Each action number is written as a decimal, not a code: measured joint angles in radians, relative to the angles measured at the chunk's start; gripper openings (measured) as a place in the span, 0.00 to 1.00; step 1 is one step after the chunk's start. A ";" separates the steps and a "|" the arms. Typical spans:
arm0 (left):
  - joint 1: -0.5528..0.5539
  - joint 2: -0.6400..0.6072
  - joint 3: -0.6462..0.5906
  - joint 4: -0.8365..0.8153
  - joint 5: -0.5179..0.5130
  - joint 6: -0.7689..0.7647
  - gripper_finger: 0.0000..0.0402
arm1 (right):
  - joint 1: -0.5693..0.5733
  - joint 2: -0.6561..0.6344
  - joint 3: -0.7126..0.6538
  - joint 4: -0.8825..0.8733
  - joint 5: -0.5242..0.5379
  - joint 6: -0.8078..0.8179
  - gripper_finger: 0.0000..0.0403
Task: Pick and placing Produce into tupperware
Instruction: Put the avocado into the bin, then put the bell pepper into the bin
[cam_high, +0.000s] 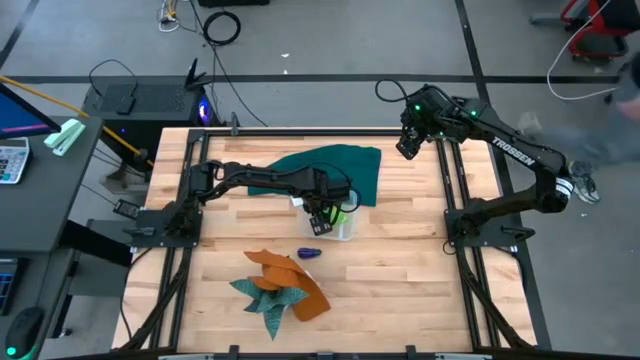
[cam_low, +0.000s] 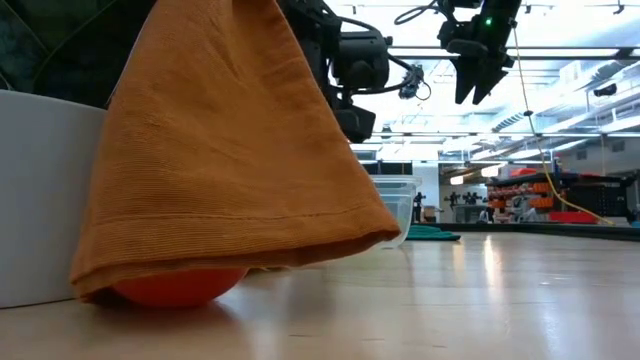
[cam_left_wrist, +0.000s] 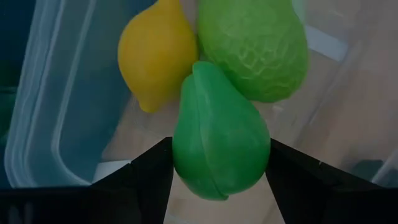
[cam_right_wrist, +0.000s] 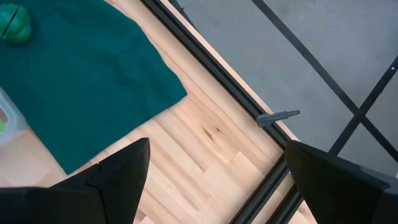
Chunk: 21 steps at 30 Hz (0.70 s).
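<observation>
The clear tupperware (cam_high: 347, 230) stands mid-table at the near edge of the dark green cloth. My left gripper (cam_high: 325, 214) points down into it, shut on a green pear-shaped toy (cam_left_wrist: 219, 140). A yellow lemon toy (cam_left_wrist: 157, 53) and a light green toy (cam_left_wrist: 255, 45) lie on the tub's floor beyond it. A purple toy (cam_high: 308, 253) lies on the bare wood near the tub. Another green toy (cam_right_wrist: 13, 23) sits on the dark green cloth. A red round toy (cam_low: 180, 286) peeks from under the orange cloth. My right gripper (cam_right_wrist: 217, 148) hangs open, high over the far right corner. My left gripper pinches the green pear-shaped toy across its broad lower half (cam_left_wrist: 186, 155), one finger (cam_left_wrist: 152, 171) on each side. It comes from above, pointing down into the tupperware. The toy's narrow end points at the lemon and the light green toy; whether it rests on the tub floor cannot be told.
An orange cloth lies bunched by a potted plant with teal leaves near the table's near edge. The large dark green cloth (cam_high: 325, 168) is spread at the far middle. Black frame rails (cam_high: 455, 190) run along both sides. Bare wood lies to the right of the tub.
</observation>
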 joint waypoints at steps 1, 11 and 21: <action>0.000 0.000 0.000 -0.001 -0.002 0.000 0.60 | 0.000 0.000 0.000 0.000 0.000 0.000 0.83; 0.001 0.000 0.000 0.016 -0.006 -0.006 0.76 | 0.000 0.000 0.000 0.000 -0.003 0.000 0.83; 0.011 -0.001 0.154 -0.139 -0.017 -0.010 0.83 | 0.000 0.000 0.000 0.000 -0.004 -0.008 0.83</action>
